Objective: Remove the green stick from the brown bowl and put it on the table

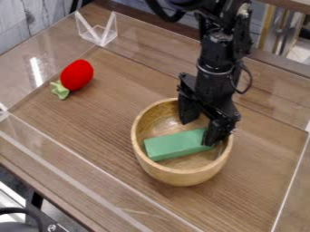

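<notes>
The brown bowl (179,173) sits on the table (109,122) right of centre. The green stick (176,145) lies flat inside it, tilted a little, its right end up against the gripper. My gripper (205,126) points straight down into the back right part of the bowl, open. One finger (219,132) stands at the stick's right end and the other is behind it near the far rim. Whether a finger touches the stick is unclear. Nothing is lifted.
A red ball-like object (78,72) with a small green stem lies at the left. Clear plastic walls (49,145) run along the table's edges, and a clear plastic piece (97,33) stands at the back left.
</notes>
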